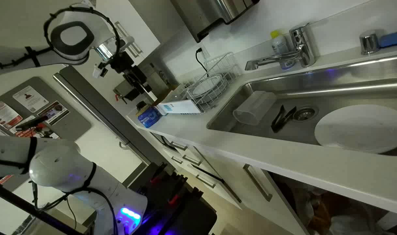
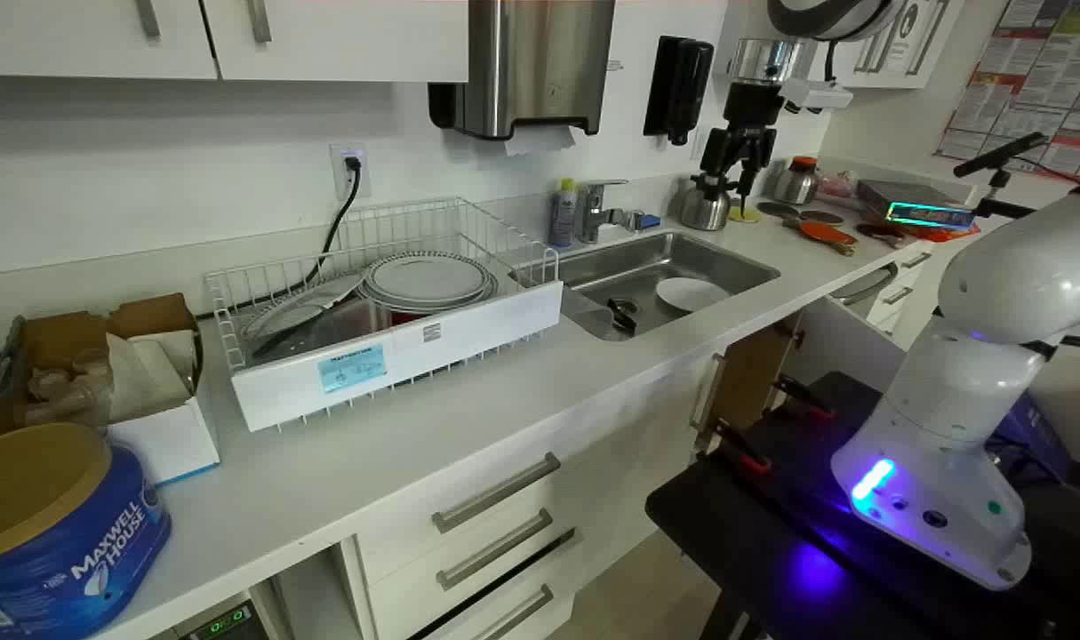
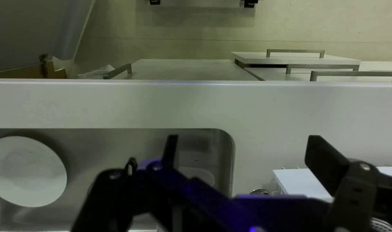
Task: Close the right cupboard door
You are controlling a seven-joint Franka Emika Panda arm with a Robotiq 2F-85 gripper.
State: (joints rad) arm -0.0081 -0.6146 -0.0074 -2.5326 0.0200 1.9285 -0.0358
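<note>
right cupboard door point(image 2: 846, 347) stands swung out past the front edge of the counter point(image 2: 468, 404); closing looks not yet begun, the whole swing left. the gripper point(image 3: 242, 141), jaws spread around nothing, hangs above the counter, apart from the door.

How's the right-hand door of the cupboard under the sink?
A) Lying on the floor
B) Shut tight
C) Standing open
C: in an exterior view, the right cupboard door juts out into the room, and you can see the brown inside of the cupboard next to it.
</note>
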